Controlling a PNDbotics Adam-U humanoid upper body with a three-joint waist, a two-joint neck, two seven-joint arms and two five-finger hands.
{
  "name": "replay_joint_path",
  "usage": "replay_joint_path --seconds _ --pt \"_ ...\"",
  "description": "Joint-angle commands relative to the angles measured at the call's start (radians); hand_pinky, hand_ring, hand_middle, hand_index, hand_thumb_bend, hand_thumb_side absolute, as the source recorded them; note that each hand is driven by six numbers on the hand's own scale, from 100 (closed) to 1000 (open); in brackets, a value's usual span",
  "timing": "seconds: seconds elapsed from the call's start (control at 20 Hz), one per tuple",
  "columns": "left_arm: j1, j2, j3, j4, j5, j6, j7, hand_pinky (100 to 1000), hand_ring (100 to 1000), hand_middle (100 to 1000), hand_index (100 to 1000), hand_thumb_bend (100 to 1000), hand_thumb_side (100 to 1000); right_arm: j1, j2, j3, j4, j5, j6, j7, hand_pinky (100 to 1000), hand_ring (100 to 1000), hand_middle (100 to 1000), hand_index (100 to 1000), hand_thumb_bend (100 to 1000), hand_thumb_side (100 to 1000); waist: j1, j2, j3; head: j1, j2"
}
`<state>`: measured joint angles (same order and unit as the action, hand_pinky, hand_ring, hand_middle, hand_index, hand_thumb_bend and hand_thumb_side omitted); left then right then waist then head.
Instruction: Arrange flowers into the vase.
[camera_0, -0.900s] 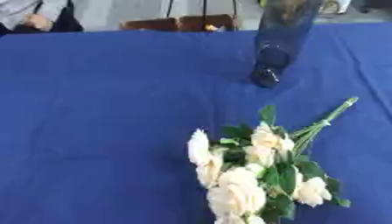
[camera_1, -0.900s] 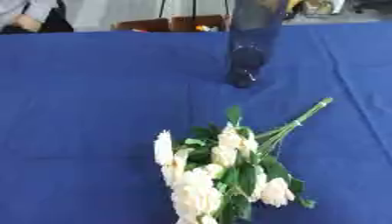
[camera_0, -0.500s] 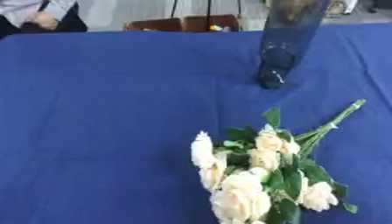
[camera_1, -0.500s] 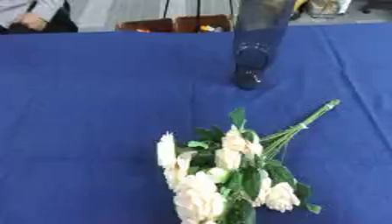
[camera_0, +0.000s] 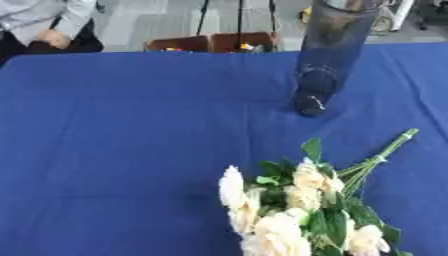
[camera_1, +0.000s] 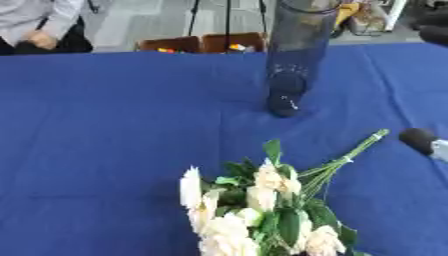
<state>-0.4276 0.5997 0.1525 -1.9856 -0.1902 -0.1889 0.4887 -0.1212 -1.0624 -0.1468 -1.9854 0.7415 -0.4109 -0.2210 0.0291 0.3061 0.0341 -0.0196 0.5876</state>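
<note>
Right hand (camera_1: 422, 139) near flowers (camera_0: 306, 210), stems pointing upper right.

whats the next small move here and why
Probably bring the right hand, just entering at the right edge, left to the green stems. The bouquet lies flat on the blue cloth, untouched, and the vase stands upright beyond it.
</note>
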Motion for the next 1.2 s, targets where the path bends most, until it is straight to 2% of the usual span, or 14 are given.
replay_joint_path --seconds 0.05,0.3,0.4,0.6,0.65,0.75,0.8,1.05,1.2 --pt "-0.003 0.045 0.014 -0.014 -0.012 0.006 -0.003 665 930 944 964 100 1000 0.012 -0.056 -0.003 -0.015 0.041 -0.014 0.050 871 942 907 972 458 858 0.002 -0.018 -0.003 -0.001 -0.004" --pt "-0.003 0.050 0.013 -0.014 -0.019 0.010 -0.010 665 930 943 959 100 1000 0.046 -0.084 0.022 -0.015 0.068 -0.035 0.133 876 950 899 947 412 821 -0.004 -0.025 -0.006 -0.002 0.003" --pt "-0.003 0.052 0.012 -0.014 -0.020 0.011 -0.013 665 929 940 951 100 1000 0.048 -0.093 0.034 -0.015 0.057 -0.045 0.166 875 950 884 906 366 785 -0.007 -0.027 -0.007 -0.005 0.004" --pt "-0.006 0.052 0.009 -0.014 -0.023 0.012 -0.021 664 929 936 944 100 1000 0.038 -0.106 0.069 -0.015 0.016 -0.062 0.229 873 950 890 922 325 757 -0.010 -0.031 -0.007 -0.009 0.002" --pt "-0.007 0.051 0.007 -0.014 -0.024 0.012 -0.024 664 929 936 942 100 1000 0.030 -0.109 0.081 -0.015 0.005 -0.066 0.245 871 950 897 964 302 743 -0.010 -0.032 -0.006 -0.012 0.001" --pt "-0.010 0.047 0.005 -0.014 -0.023 0.013 -0.029 663 929 935 939 100 1000 0.003 -0.113 0.102 -0.015 -0.015 -0.068 0.276 871 949 896 978 272 729 -0.010 -0.033 -0.003 -0.017 0.001" --pt "-0.012 0.046 0.003 -0.014 -0.022 0.014 -0.031 664 929 934 938 100 1000 -0.011 -0.114 0.109 -0.015 -0.024 -0.065 0.292 869 947 892 974 230 708 -0.010 -0.034 -0.001 -0.019 0.000" --pt "-0.020 0.040 -0.004 -0.014 -0.021 0.013 -0.045 663 929 932 929 100 1000 -0.093 -0.115 0.149 -0.015 -0.080 -0.045 0.370 857 934 907 968 189 666 -0.010 -0.037 0.006 -0.029 -0.001" --pt "-0.025 0.035 -0.008 -0.014 -0.019 0.012 -0.051 662 929 930 926 100 1000 -0.132 -0.109 0.177 -0.015 -0.095 -0.024 0.405 854 935 916 968 218 679 -0.010 -0.037 0.010 -0.034 -0.003"
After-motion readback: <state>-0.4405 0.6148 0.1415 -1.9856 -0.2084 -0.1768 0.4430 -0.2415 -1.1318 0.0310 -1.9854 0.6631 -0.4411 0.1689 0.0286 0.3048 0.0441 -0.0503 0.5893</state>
